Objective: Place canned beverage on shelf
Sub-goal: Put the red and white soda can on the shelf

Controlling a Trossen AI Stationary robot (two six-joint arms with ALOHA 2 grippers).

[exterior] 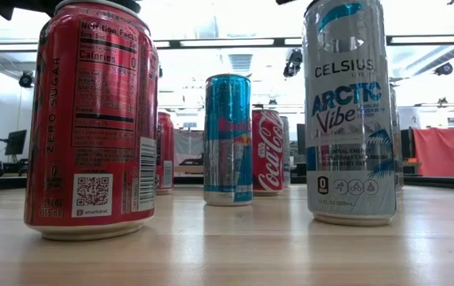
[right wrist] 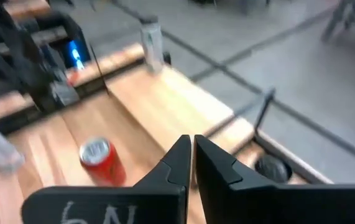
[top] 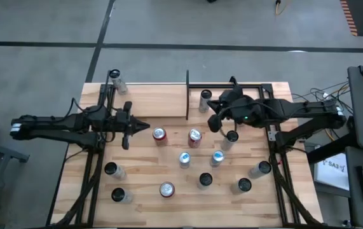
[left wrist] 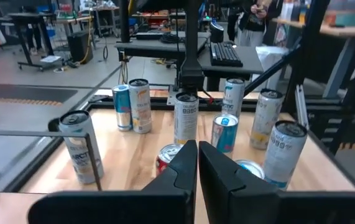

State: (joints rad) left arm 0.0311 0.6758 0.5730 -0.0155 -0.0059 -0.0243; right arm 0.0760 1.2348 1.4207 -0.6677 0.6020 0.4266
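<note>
Pale plywood shelf [top: 152, 102] sits at the table's back, one can [top: 205, 99] beside it; right claw [top: 214, 123] closed and empty nearby, left claw [top: 144, 128] closed near red can [top: 159, 134]; nothing grabbed yet, next needs opening over a can

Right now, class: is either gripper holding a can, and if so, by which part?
Nothing is held. The left gripper and the right gripper are both shut with nothing between their fingers, above the cans.

Both arms reach inward, left gripper [top: 144, 128] & right gripper [top: 213, 123] closed, empty.
</note>
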